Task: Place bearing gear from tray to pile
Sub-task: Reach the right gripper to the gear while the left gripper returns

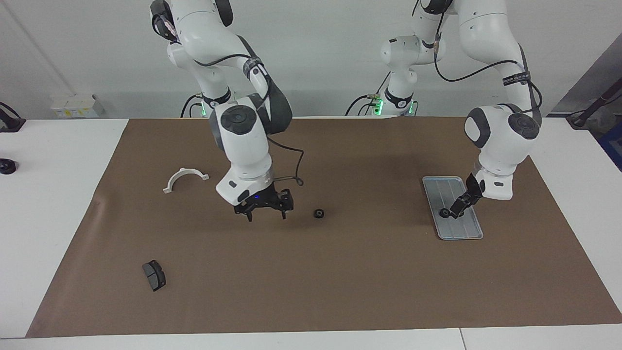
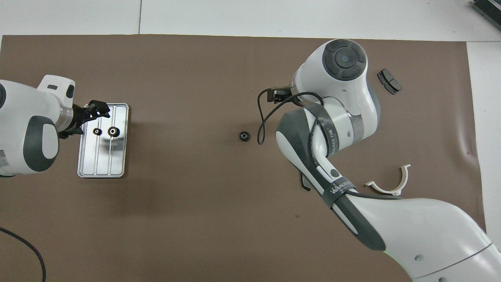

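A: Left gripper (image 1: 457, 212)?

B: Low over the tray (image 1: 437, 184), middle right of the facing view. Fingers spread, grasping nothing. Not touching a gear.

A: Gears in the tray?

B: 2 in the overhead view, side by side across the ribs: a smaller gear (image 2: 97, 132) and a larger gear (image 2: 113, 131), just apart. In the facing view only 1 plainly seen, the other behind the gripper.

A: Anything placed on the mat (image 1: 340, 282)?

B: 1 loose gear (image 1: 318, 213), flat on the brown mat near the centre of the frame, well apart from the tray.

A: Right gripper (image 1: 265, 214)?

B: Centre of the frame, hanging well above the mat beside that loose gear, not touching it. Fingers released, empty.

A: Elsewhere on the worktop (image 1: 58, 194)?

B: White half-ring (image 1: 184, 177) in the upper left part of the mat; dark brake pad (image 1: 154, 275) at lower left.
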You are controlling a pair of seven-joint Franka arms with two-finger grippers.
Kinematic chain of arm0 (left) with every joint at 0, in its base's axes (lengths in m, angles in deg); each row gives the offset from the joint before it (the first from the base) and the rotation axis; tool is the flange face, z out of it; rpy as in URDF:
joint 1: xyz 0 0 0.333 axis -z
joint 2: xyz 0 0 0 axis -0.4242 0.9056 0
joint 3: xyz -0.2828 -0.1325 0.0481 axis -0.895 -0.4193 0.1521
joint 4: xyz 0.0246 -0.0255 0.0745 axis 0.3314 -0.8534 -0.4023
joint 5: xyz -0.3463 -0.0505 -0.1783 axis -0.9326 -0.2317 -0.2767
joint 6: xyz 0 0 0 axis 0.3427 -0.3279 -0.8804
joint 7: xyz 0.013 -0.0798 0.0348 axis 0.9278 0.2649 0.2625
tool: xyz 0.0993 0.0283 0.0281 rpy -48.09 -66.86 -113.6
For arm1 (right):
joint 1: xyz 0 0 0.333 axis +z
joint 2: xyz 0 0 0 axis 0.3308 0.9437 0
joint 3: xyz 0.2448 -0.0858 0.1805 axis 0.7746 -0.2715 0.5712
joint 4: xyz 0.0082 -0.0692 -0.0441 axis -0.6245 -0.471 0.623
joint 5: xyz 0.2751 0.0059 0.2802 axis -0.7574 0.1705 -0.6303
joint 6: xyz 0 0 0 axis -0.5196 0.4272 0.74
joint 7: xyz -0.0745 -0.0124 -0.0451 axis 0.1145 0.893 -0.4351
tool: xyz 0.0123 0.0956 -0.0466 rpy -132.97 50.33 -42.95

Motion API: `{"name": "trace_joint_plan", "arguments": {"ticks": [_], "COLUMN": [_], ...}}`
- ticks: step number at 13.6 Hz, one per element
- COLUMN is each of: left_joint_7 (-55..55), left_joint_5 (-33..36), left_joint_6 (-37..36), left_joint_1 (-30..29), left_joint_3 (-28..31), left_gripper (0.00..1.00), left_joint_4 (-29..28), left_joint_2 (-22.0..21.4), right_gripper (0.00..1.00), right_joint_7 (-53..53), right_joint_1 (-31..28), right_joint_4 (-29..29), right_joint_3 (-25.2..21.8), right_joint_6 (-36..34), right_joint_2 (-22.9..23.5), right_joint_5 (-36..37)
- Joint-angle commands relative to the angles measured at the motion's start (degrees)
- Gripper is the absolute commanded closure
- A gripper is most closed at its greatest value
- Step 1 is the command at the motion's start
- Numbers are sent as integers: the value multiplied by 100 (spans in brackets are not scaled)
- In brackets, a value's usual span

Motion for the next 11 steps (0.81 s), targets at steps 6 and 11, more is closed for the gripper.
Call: {"name": "trace_joint_plan", "arguments": {"ticks": [6, 11], "left_joint_7": [207, 198], "left_joint_5": [83, 83], "left_joint_6": [513, 662], "left_joint_1": [-207, -234], "left_joint_3": [-63, -63], "left_gripper": [31, 42], "left_joint_4": [-467, -476], "left_joint_2": [-43, 54], "right_gripper": [0, 0], "right_joint_7": [1348, 1348], "right_joint_1": [995, 1039], "right_joint_4": [565, 136], "right_joint_3": [12, 21], "right_joint_6": [248, 731], "right_joint_2": [938, 886], "right_joint_5": [898, 952]}}
